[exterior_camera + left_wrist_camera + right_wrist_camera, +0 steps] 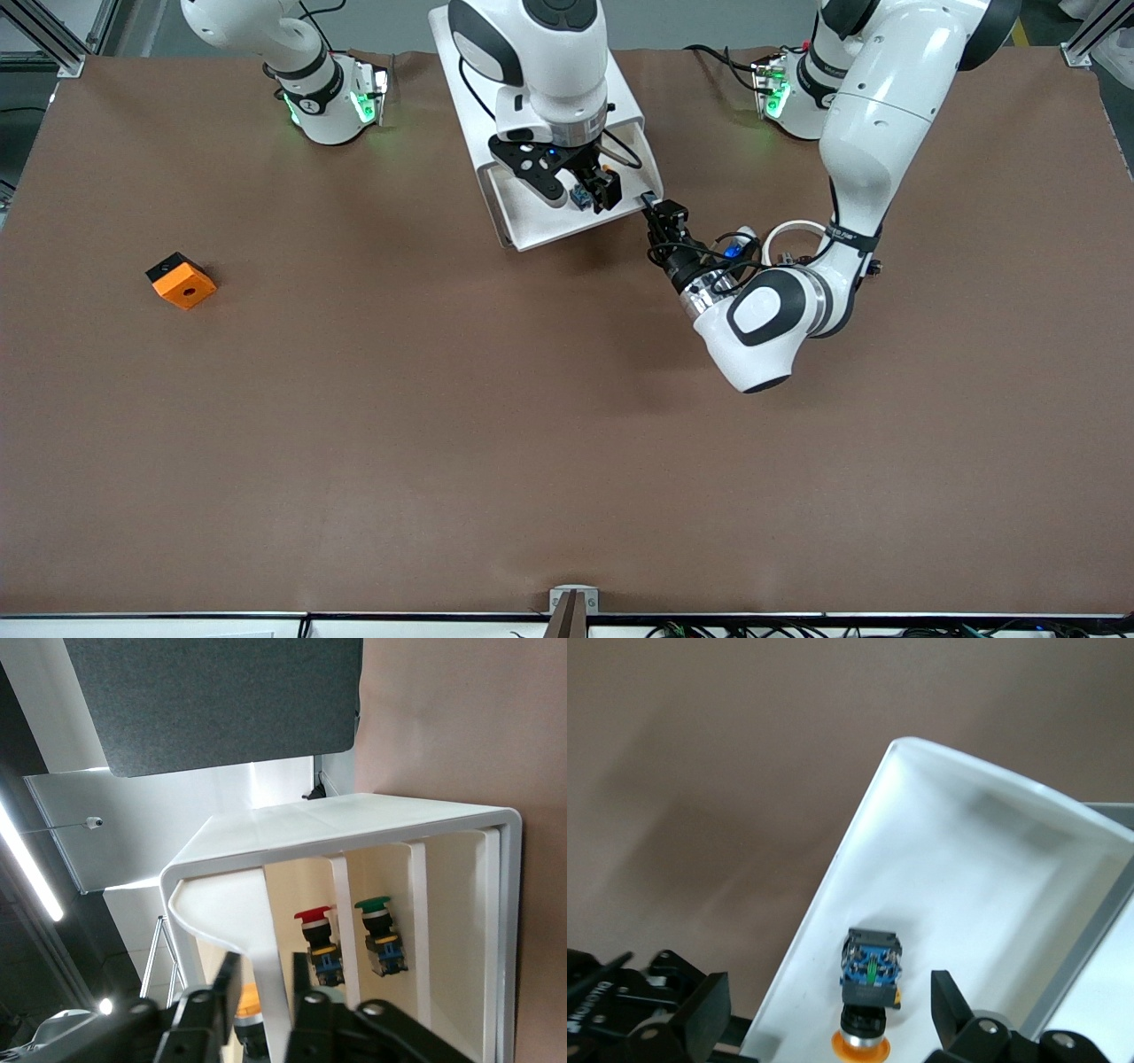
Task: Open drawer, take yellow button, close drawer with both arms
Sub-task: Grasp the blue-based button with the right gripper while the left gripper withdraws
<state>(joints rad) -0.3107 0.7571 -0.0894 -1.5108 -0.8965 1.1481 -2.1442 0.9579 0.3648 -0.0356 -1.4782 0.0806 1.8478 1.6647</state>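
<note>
Orange-capped button lies between parted right gripper; left gripper releases drawer.

You have two arms to count, the right arm and the left arm, each with one pincer: the right pincer and the left pincer, both in the upper middle of the frame. You can count three buttons: one orange button, one red button and one green button. There is one white drawer, one orange block and one brown surface.
</note>
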